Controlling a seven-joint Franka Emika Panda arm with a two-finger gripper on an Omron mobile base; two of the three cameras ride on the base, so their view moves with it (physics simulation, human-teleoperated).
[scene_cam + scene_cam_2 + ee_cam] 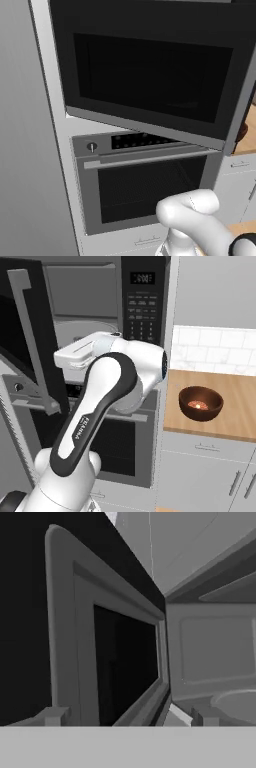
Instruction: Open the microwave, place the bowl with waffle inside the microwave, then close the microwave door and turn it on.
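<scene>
The microwave (142,306) stands with its door (150,75) swung partly open to the left, its vertical silver handle (32,341) facing out. The grey cavity (215,647) and round turntable (85,330) are exposed. My gripper (127,719) is open and holds nothing. It hovers at the mouth of the cavity, close to the door's inner frame (65,637). The reddish-brown bowl (200,403) sits on the wooden counter (235,401) to the right, with the small orange waffle (198,404) inside it. It lies well apart from the gripper.
A silver oven (145,190) with a horizontal handle and a knob sits directly under the microwave. The open door overhangs it. White drawers (205,476) lie under the counter, a tiled backsplash (215,348) runs behind it, and a tall grey panel (25,150) stands at the left.
</scene>
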